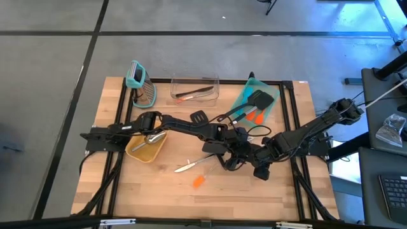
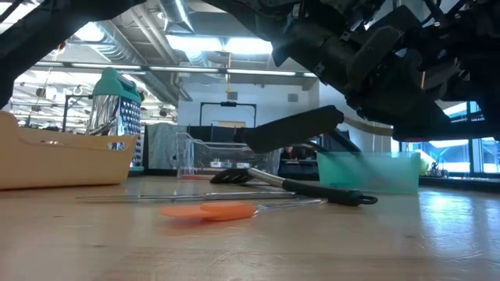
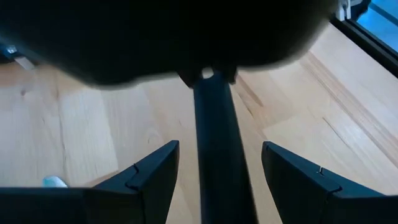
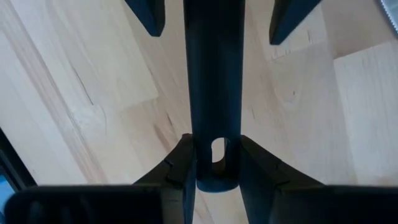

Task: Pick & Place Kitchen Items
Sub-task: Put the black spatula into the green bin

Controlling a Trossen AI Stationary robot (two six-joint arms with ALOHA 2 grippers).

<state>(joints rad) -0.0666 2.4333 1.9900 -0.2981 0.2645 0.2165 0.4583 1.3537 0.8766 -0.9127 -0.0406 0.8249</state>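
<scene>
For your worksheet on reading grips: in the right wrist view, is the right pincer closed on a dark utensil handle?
Yes: the right pincer has both fingers pressed against the end of the dark handle.

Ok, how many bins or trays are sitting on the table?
3: a yellow bin at the left, a clear box at the back middle, a teal tray back right. The arms could hide more.

The wooden bench (image 1: 114, 191) carries, left of the end effectors (image 1: 241, 156), a tan tray (image 1: 152, 149), a grater (image 1: 141, 86), an orange spatula (image 1: 198, 181); beyond them, a clear bin (image 1: 194, 89), teal tray (image 1: 245, 100).
</scene>
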